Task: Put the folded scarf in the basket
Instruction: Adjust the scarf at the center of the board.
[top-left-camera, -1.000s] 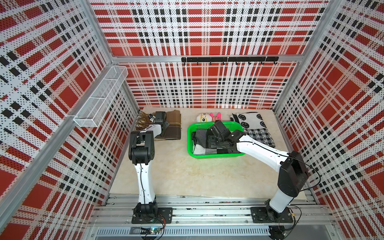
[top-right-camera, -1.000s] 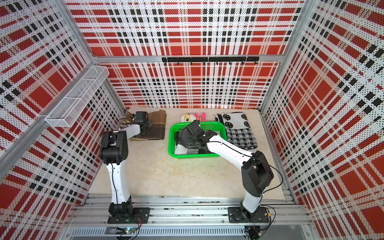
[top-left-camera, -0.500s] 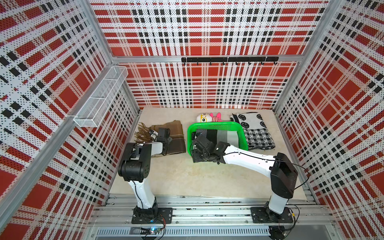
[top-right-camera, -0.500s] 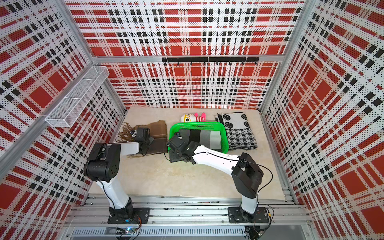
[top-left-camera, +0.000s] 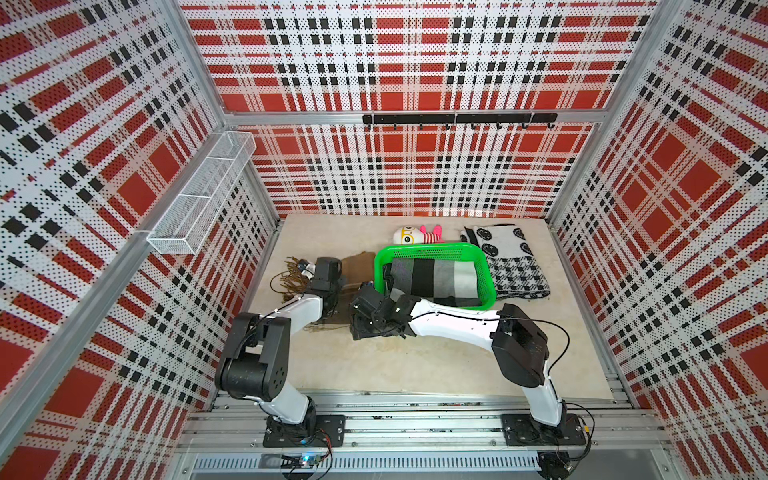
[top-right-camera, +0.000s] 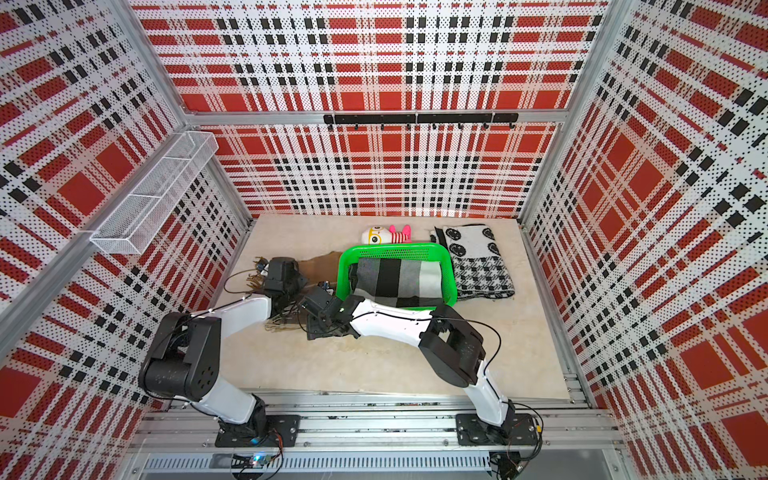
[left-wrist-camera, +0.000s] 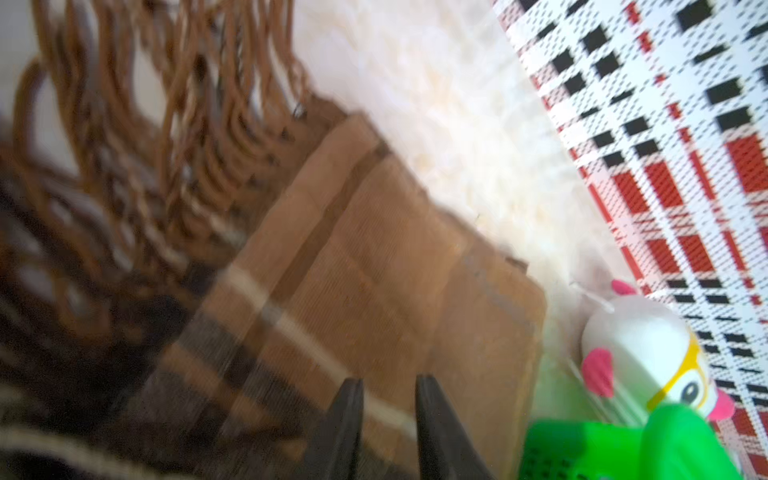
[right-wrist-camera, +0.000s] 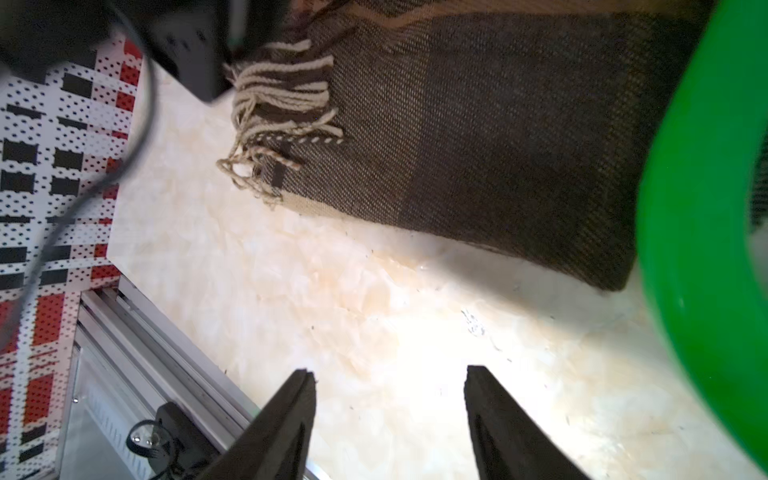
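Marbled tabletop (top-left-camera: 415, 365): striped scarf (top-left-camera: 432, 278) lengthwise inside green basket (top-left-camera: 428, 249); right gripper (right-wrist-camera: 390, 370) nearer, gaping empty off basket's near-left corner; left gripper (left-wrist-camera: 388, 379) narrowly parted.

Striped scarf (top-left-camera: 432, 282) sitting inside the green basket (top-left-camera: 428, 250)!

The basket, bright green plastic with low perforated walls and rounded corners, stands flat on the pale table (top-left-camera: 374, 365) toward the back, shown in both top views. The scarf, folded into a neat rectangle of dark grey, black, mid grey and near-white bands, lies flat on the basket floor (top-right-camera: 399, 282). It fills most of the inside, with the green rim (top-right-camera: 395, 249) showing clear behind it and to its right.
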